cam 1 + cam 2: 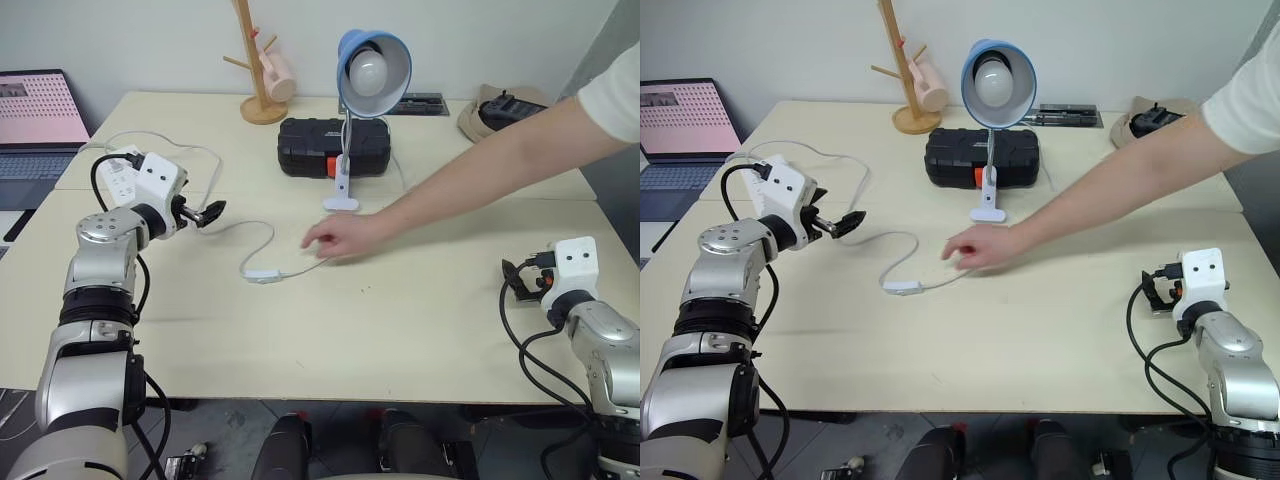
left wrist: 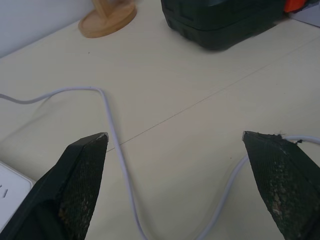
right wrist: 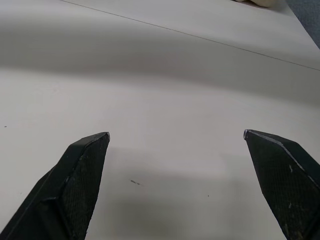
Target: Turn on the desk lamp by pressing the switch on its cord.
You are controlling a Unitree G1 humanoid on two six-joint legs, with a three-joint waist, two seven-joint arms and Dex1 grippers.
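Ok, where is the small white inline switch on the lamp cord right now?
In the left eye view, the small white inline switch lies on the table's middle, left of a person's hand and nearer the left gripper, untouched.

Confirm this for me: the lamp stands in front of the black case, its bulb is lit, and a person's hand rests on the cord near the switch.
One thing is wrong: the lamp's bulb is dark, not lit, as the left eye view shows. The rest holds: it stands in front of the black case, and a person's hand rests on the cord near the switch.
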